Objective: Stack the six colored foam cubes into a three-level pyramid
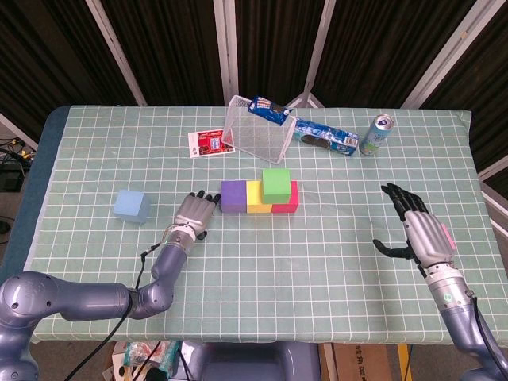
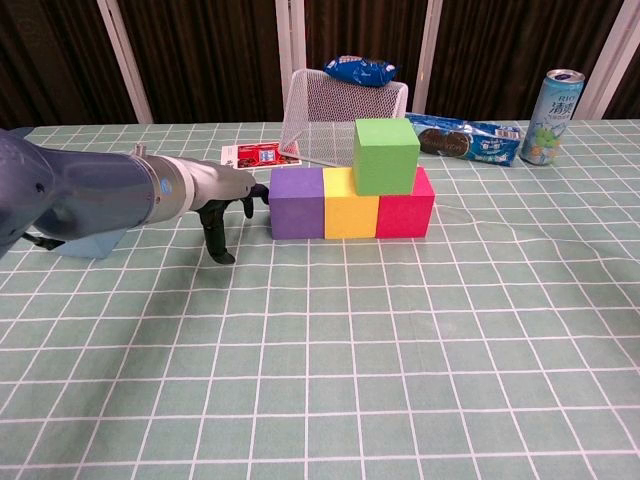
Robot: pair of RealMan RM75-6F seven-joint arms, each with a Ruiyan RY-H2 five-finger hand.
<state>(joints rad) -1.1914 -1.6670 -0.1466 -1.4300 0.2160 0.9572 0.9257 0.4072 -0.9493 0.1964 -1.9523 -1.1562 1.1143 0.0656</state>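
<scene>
Silver-grey and black, the left hand (image 1: 193, 213) lay low over the worktop (image 1: 317, 254), holding nothing, its fingers spread and stretched toward the purple cube (image 1: 232, 196); in the chest view the fingertips (image 2: 262, 196) reached the cube's left face, though we could not tell whether they pressed on it. We saw the purple cube standing first in a tight row with the yellow cube (image 1: 255, 198) in the middle and the red cube (image 1: 286, 202) last, faces touching. The green cube (image 1: 275, 183) sat on top, over the seam between yellow and red. The light blue cube (image 1: 132, 205) stood alone, well apart on the far side of the left hand from the row. We noted the right hand (image 1: 422, 234) raised over the other side of the worktop, palm inward, fingers splayed and clasping nothing, far from every cube. Behind the row lay a white mesh basket (image 1: 255, 130) on its side with a blue snack bag (image 1: 267, 108) on it, a red card (image 1: 208, 144) beside it, a cookie packet (image 1: 325, 138) and a drink can (image 1: 376, 134)
</scene>
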